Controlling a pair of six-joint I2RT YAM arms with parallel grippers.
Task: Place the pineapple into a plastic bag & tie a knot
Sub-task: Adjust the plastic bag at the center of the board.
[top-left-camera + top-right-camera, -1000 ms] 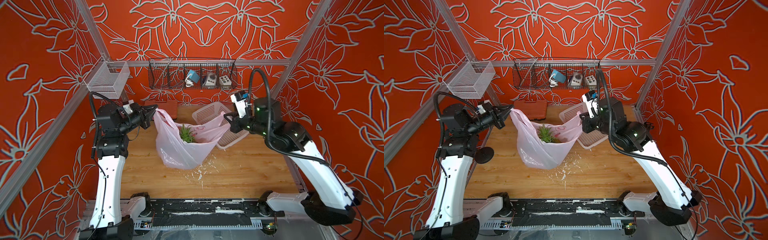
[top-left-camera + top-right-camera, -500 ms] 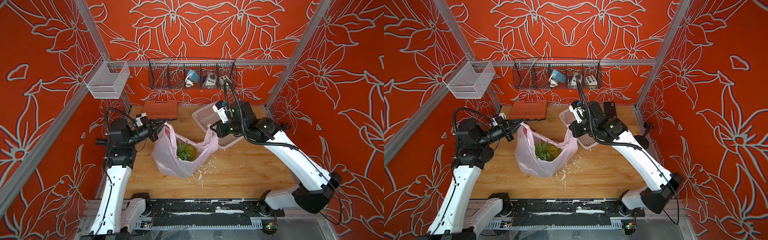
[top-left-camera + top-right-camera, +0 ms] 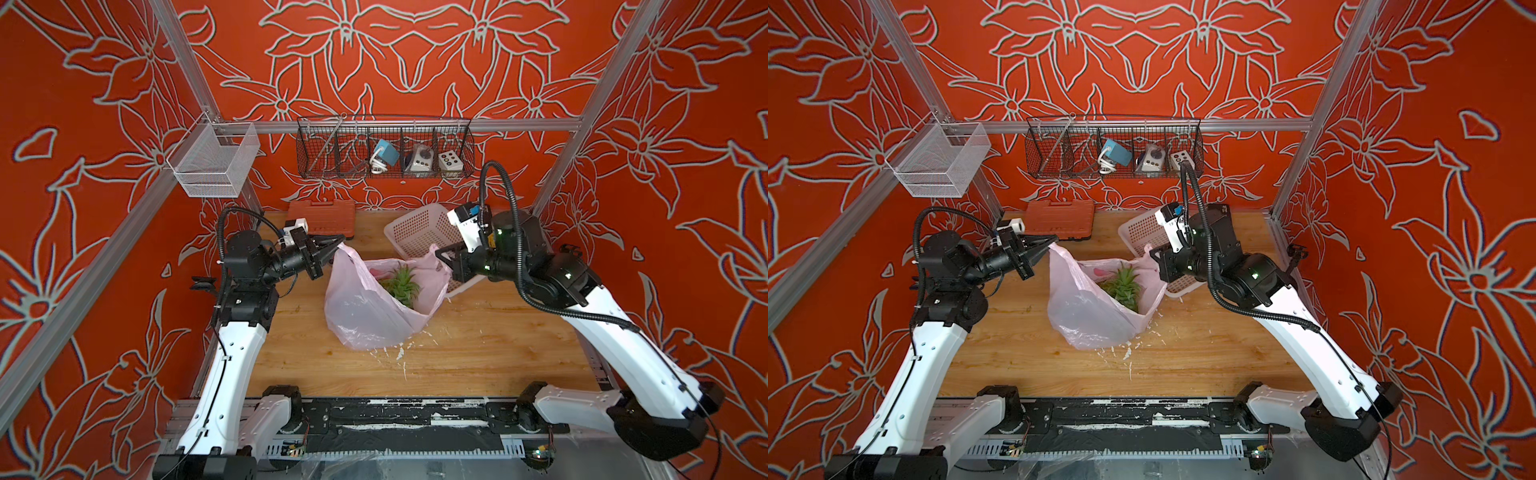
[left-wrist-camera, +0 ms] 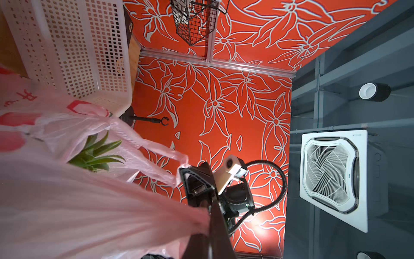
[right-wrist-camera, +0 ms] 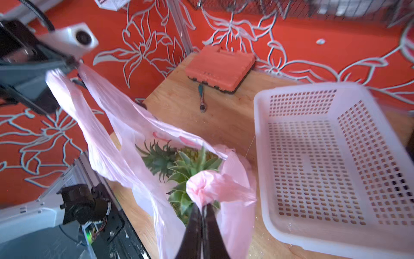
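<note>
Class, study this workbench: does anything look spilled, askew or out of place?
Yes. White flecks lie scattered over the wooden table in front of the plastic bag, like spilled debris. The white basket sits askew to the table's edges, and a ratchet lies loose beside the orange case.

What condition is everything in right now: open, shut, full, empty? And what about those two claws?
thin pale-pink plastic bag: mouth open, handles apart, no knot yet.
green-crowned pineapple: inside the bag.
left gripper: shut on one bag handle.
right gripper: shut on the other handle.
white perforated plastic basket: empty.
orange plastic tool case: closed, flat on the table.
</note>
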